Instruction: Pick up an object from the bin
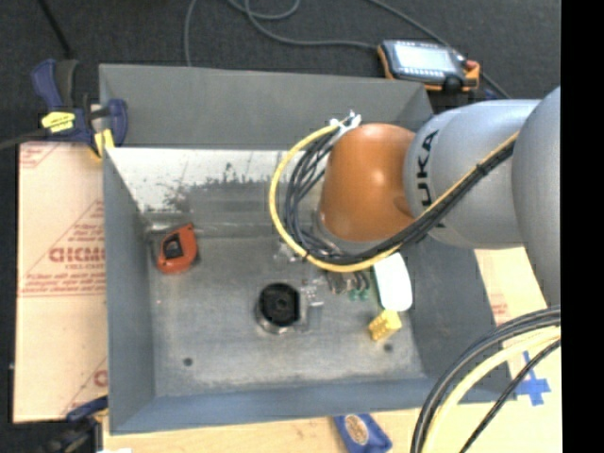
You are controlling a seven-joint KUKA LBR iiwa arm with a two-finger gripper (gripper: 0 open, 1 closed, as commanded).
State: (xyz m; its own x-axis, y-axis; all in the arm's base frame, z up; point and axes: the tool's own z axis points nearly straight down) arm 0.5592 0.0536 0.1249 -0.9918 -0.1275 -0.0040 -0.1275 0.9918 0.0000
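The hand hangs low over the middle of the bin, under the arm's orange cover; how far it is open cannot be told. Just beside it, on its left-wall side, lies a black disc. An orange tape measure sits near the left wall, and a white piece and a small yellow block lie towards the right wall

The bin is grey — tape measure orange, disc black, block yellow.
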